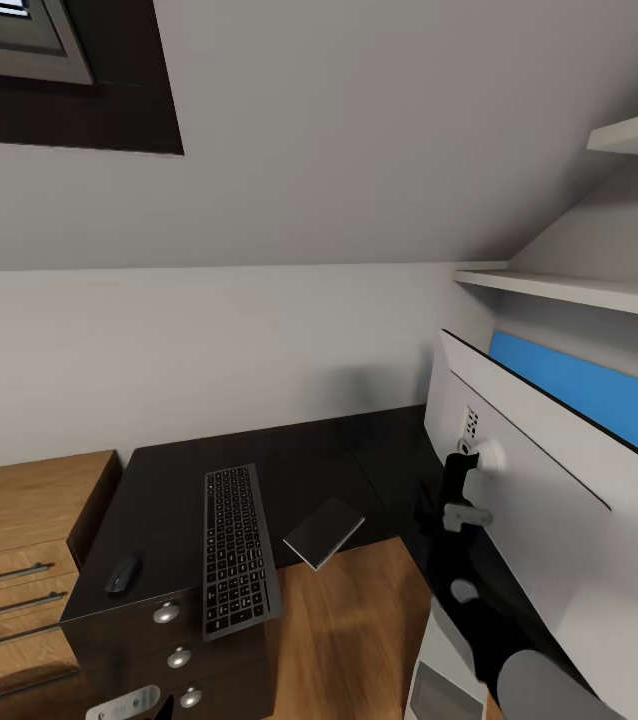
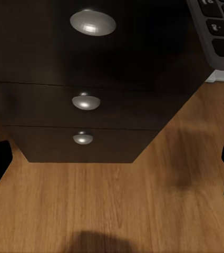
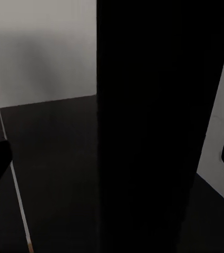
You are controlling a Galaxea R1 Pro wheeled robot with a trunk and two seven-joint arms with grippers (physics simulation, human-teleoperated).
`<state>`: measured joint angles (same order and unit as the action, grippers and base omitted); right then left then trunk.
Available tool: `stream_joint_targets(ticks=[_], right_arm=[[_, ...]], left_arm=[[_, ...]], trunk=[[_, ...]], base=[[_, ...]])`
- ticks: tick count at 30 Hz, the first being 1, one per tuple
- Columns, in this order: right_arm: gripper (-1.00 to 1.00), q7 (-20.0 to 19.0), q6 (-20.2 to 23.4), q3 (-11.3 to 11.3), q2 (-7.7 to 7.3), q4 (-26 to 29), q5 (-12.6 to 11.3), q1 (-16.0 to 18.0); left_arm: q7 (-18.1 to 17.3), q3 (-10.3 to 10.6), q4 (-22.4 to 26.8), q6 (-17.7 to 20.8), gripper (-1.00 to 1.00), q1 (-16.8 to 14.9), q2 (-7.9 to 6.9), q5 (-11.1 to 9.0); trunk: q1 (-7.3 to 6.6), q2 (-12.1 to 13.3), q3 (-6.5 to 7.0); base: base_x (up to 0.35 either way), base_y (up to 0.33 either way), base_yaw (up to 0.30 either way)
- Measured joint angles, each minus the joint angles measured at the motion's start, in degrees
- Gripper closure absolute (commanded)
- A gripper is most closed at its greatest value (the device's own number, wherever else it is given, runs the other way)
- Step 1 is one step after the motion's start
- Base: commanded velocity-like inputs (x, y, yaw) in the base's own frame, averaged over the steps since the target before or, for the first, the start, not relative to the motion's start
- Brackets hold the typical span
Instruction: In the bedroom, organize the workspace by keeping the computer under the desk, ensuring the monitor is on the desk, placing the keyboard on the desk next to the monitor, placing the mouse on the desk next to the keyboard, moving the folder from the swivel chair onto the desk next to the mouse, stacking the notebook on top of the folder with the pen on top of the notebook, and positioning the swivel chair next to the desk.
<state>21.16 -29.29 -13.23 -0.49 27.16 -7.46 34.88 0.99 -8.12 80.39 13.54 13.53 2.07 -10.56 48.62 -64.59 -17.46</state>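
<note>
Judged the step in hand to be settling the monitor (image 1: 549, 490) on the worktop (image 1: 169, 490). Found the monitor leaning at the worktop's right end, pale back toward the head camera, a blue strip along its upper edge. Found the right tool (image 3: 112, 163) spread wide, with a broad black upright between its fingers, probably the monitor's stand, though could not tell for certain nor see any contact. Found the left tool (image 2: 112, 158) wide too and holding nothing, high over the wooden floor (image 2: 117, 211) in front of the drawers (image 2: 85, 103).

Needed to centre on that upright before closing, then bring the screen upright slowly and set its foot fully on the worktop. Needed to keep well apart from the keyboard (image 1: 239, 550) and the dark flat book (image 1: 323, 531) overhanging the front edge. Noted the mouse (image 1: 122, 573) at the far left, beyond the keyboard.
</note>
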Motion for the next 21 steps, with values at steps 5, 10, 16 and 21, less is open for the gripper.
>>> stream_joint_targets(ticks=[5,10,16,21], right_arm=[[-1.00,-0.10,4.52,0.01,-0.48,2.06,-2.04,-0.08],[-1.00,-0.12,5.58,0.01,-0.77,2.62,-3.14,-0.12],[-1.00,-0.13,5.79,0.01,-0.83,2.73,-3.37,-0.13],[-1.00,-0.13,5.80,0.01,-0.84,2.74,-3.39,-0.13]], left_arm=[[-0.01,-0.01,0.00,0.00,-1.00,0.01,0.00,0.00],[0.00,-0.01,0.00,0.00,-1.00,0.01,0.00,0.00],[-0.03,0.00,0.00,0.00,-1.00,0.01,0.00,0.00],[-0.04,0.00,0.00,0.00,-1.00,0.01,0.00,0.00]], trunk=[[0.00,0.00,0.00],[0.00,0.00,0.00],[0.00,0.00,0.00],[0.00,0.00,0.00]], base=[[0.000,0.000,0.000],[0.000,0.000,0.000],[0.000,0.000,0.000],[0.003,0.000,0.000]])
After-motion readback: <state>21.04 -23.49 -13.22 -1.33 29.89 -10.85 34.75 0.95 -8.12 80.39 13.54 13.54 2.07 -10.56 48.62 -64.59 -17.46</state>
